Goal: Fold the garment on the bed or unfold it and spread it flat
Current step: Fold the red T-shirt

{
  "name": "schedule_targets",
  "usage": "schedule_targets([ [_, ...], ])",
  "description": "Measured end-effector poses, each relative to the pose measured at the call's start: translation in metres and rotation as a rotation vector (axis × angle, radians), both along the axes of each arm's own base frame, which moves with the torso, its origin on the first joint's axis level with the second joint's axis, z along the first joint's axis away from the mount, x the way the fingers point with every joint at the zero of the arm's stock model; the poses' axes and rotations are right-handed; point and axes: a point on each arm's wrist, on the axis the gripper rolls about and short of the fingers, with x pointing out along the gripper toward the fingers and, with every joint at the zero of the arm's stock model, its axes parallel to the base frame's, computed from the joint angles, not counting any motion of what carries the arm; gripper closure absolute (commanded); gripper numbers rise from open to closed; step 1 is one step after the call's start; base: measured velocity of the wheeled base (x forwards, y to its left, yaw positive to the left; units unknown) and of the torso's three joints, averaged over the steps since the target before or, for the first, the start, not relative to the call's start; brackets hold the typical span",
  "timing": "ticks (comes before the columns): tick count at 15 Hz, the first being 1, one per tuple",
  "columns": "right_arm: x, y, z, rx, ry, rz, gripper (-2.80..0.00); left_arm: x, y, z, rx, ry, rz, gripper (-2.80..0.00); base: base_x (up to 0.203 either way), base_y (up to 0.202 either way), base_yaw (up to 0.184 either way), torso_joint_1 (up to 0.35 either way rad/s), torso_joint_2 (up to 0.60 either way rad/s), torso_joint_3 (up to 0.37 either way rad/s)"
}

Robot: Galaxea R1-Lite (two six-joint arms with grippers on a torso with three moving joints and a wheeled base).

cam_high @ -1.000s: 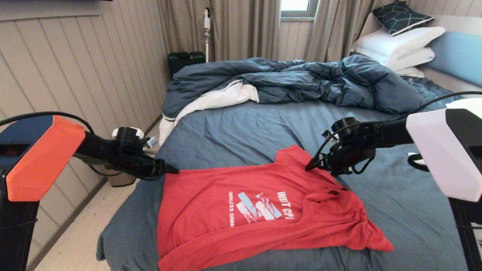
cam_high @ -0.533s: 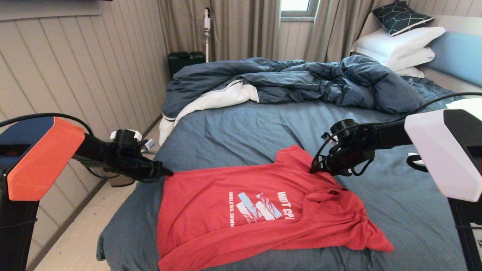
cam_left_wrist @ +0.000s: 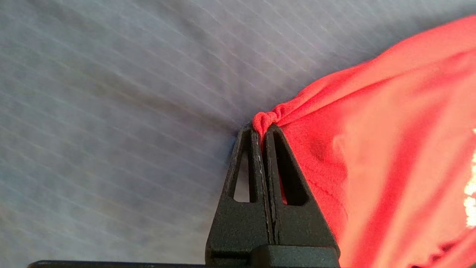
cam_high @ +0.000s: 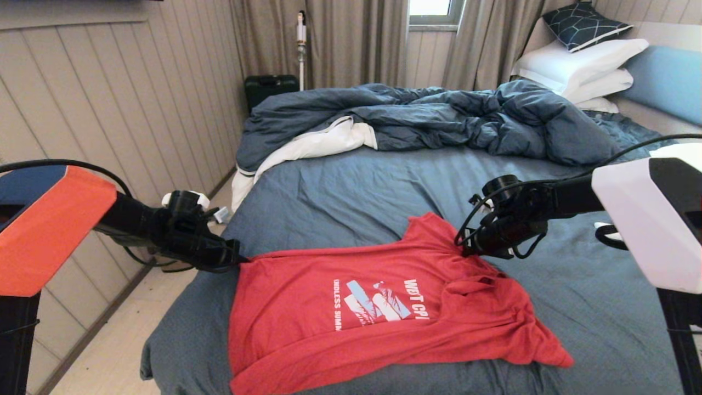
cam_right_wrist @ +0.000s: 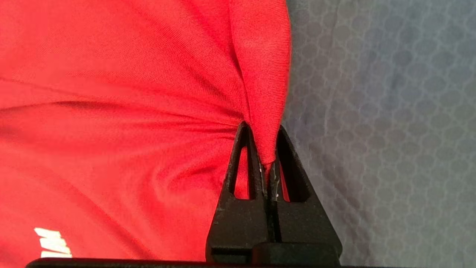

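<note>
In the head view, the garment (cam_high: 378, 312), a red T-shirt with a white and light-blue chest print, lies on the bed (cam_high: 351, 186) at about 6 o'clock of the mattress, chest print up, fairly flat across the body and rumpled into folds toward its 3 o'clock side. The left pincer (cam_high: 239, 259) reaches in from 9 o'clock and is pressed together on the shirt's corner at its 10 o'clock, the cloth drawn into a point there. The right pincer (cam_high: 465, 251) comes in from 3 o'clock and pinches the shirt's edge at about 1 o'clock, beside the raised peak of fabric. A rumpled dark blue duvet (cam_high: 428, 120) with white lining lies across the bed at 12 o'clock, well apart from the shirt, and white pillows (cam_high: 581, 71) are stacked toward 2 o'clock by the light blue headboard (cam_high: 666, 82). In the left wrist view, the left pincer (cam_left_wrist: 263, 131) has its black fingers (cam_left_wrist: 286, 175) closed on a small bunched tip of red cloth, with the blue-grey sheet (cam_left_wrist: 111, 111) beyond. In the right wrist view, the right pincer (cam_right_wrist: 264, 130) clamps a narrow fold of the garment (cam_right_wrist: 111, 111) between its tips, at the border between red cloth and the sheet (cam_right_wrist: 390, 111).
</note>
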Motion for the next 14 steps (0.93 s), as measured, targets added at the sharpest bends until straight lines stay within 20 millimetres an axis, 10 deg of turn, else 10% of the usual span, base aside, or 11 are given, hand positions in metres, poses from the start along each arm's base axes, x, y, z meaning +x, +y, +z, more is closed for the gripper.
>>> schedule_targets([
  [14, -0.044, -0.003, 0.067, 0.001, -0.164, -0.002, 0.0, -0.038, -0.001, 0.053, -0.018, -0.181, 0.012, 0.0, 0.0, 0.0, 0.0, 0.0, 0.0, 0.0],
])
